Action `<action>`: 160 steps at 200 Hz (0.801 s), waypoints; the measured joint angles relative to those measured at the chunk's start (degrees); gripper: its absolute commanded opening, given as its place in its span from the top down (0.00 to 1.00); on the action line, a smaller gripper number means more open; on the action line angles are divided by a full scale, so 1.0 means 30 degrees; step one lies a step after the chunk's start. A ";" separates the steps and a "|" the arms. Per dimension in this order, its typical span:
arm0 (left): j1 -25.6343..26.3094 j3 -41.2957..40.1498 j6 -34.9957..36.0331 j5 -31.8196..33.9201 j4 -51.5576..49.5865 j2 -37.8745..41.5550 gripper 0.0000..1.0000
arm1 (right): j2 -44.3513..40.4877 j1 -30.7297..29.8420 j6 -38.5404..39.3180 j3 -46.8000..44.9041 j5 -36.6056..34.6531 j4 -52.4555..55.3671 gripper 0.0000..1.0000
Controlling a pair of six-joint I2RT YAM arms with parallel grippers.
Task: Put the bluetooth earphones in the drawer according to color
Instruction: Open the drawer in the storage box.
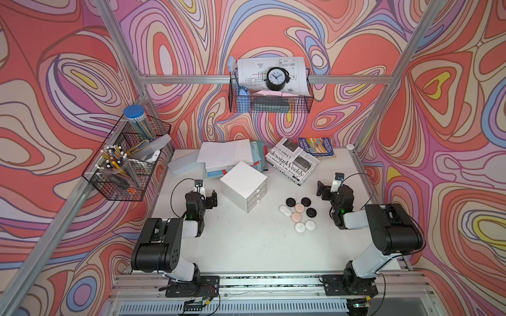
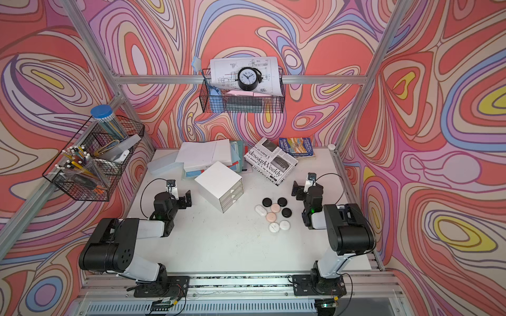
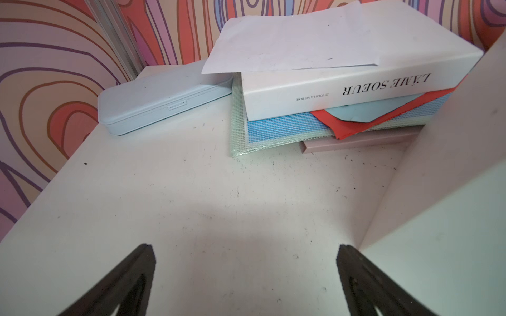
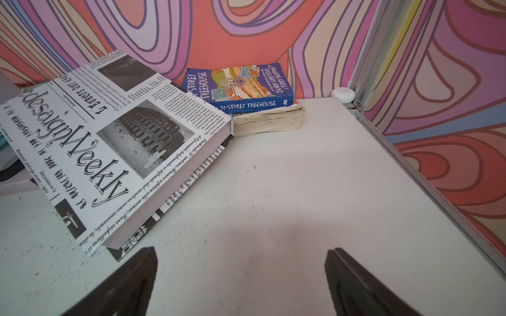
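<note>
The small pebble-like black, pink and white bluetooth earphones (image 1: 296, 217) are found clustered at seven o'clock from the nearer right gripper (image 4: 241, 250) (spread wide, nothing held), with the shut white three-drawer box (image 1: 243, 182) at their ten o'clock.

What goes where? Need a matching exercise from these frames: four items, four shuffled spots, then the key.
Items
1. three-drawer unit
2. alarm clock
3. 91-Storey Treehouse book
4. pencil tube

Spots
A. left wire basket
B. back of the table, beside the newspaper-print book
C. middle of the table, all drawers shut
D. back wire basket

Pairs: 1-C, 2-D, 3-B, 4-A
</note>
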State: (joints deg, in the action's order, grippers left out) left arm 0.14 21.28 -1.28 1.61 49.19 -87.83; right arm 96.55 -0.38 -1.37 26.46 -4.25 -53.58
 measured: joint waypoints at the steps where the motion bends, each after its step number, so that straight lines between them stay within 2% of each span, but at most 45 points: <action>1: 0.0000 0.0000 0.0000 0.0000 0.0000 0.0000 0.02 | 0.0000 0.0000 0.0000 0.0000 0.0000 0.0000 0.02; 160: 0.0000 0.0000 0.0000 0.0000 0.0000 0.0000 0.02 | 0.0000 0.0000 0.0000 0.0000 0.0007 0.0000 0.03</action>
State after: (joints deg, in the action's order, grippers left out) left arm 0.14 21.28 -1.28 1.61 49.19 -87.83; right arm 96.55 -0.38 -1.37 26.46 -4.23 -53.58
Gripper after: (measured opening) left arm 0.985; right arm 0.982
